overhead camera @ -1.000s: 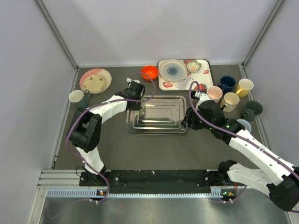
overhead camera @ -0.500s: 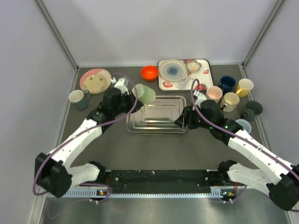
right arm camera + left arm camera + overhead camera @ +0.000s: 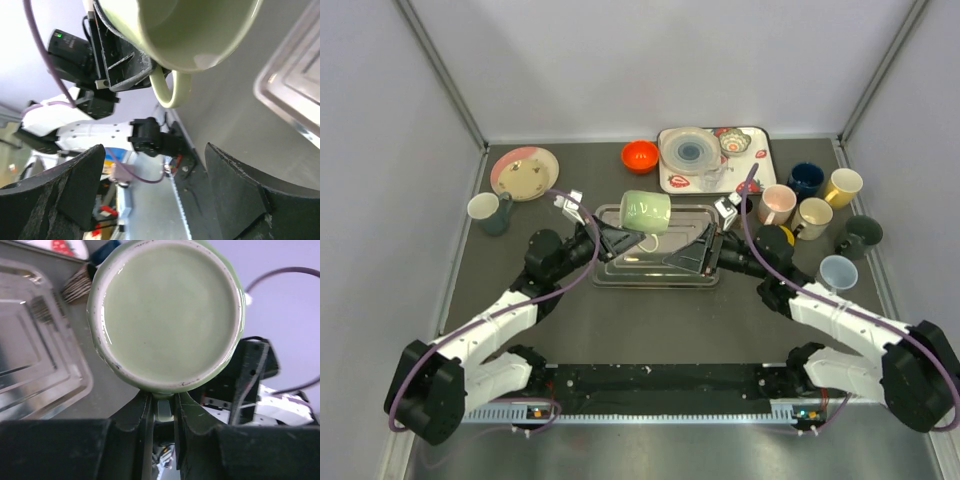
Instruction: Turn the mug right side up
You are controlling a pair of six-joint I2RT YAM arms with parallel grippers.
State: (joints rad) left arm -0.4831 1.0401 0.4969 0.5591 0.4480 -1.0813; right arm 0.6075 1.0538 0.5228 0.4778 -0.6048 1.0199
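A pale green mug (image 3: 646, 212) hangs in the air over the back of the steel tray (image 3: 620, 272), tipped on its side. My left gripper (image 3: 612, 238) is shut on its handle (image 3: 164, 407). In the left wrist view the mug's flat base (image 3: 167, 315) faces the camera, with the left gripper (image 3: 164, 412) pinching the handle from both sides. The right wrist view looks into the mug's mouth (image 3: 192, 25) at the top, the handle (image 3: 172, 90) hanging below it. My right gripper (image 3: 155, 195) is open and holds nothing, just right of the mug (image 3: 705, 245).
Several cups stand at the right: pink (image 3: 778, 203), cream (image 3: 812, 217), yellow (image 3: 842, 186), dark blue (image 3: 805, 178), dark green (image 3: 860, 235), light blue (image 3: 837, 271). A red bowl (image 3: 640, 155) and a floral tray (image 3: 760, 170) of dishes sit behind. A pink plate (image 3: 524, 172) and a dark grey-green cup (image 3: 483, 207) are at the left.
My left arm has pulled back and lifted the green mug, swinging it right over the steel tray. The right gripper has opened wider and moved left towards the mug.
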